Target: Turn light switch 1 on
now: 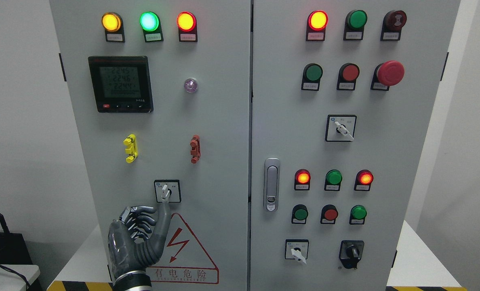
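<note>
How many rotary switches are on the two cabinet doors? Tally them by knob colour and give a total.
White-knob rotary switches: 3
Black-knob rotary switches: 1
Total: 4

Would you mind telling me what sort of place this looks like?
Probably an industrial or electrical test room: a grey control cabinet carries lit indicator lamps, a digital meter and a red emergency stop. The left hand reaches up to a rotary switch above a high-voltage warning sign.
</note>
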{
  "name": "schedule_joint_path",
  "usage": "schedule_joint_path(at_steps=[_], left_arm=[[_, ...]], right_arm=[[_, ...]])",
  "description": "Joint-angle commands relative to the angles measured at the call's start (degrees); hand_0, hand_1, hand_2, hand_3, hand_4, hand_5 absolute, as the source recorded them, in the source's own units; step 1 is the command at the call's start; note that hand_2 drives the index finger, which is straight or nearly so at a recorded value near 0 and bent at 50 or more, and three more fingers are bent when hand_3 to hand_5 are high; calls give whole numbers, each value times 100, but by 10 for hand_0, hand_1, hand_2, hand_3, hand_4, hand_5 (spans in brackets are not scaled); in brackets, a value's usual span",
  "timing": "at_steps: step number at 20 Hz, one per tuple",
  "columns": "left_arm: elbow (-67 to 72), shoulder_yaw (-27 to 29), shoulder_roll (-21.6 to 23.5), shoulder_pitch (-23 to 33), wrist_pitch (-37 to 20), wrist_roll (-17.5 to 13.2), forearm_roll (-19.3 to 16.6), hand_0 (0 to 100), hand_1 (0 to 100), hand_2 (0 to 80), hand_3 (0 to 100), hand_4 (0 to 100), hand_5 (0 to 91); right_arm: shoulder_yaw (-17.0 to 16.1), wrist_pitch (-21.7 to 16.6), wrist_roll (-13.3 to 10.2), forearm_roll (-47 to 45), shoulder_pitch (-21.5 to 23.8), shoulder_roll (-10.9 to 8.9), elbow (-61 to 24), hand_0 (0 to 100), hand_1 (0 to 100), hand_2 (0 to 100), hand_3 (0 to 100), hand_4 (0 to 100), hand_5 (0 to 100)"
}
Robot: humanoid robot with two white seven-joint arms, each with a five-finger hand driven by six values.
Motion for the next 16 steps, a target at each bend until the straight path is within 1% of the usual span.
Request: schedule_joint_path(at_steps=[1, 8, 16], left_arm=[[23, -84, -98, -88, 93, 56, -8, 170, 568, 535, 752, 838, 835], [32, -84, -107, -237, 348, 56, -17, 198, 589, 521, 723, 830, 829], [49, -93, -107, -334, 497, 56, -8, 223, 578, 503, 708, 820, 816]], right_arm=[[0, -1, -5, -97, 0, 0, 0, 120, 389, 0, 0, 0, 0], [0, 8, -5, -97, 0, 0, 0, 120, 389, 0, 0, 0, 0], [0, -1, -5, -97, 0, 0, 0, 120, 389, 0, 0, 0, 0]])
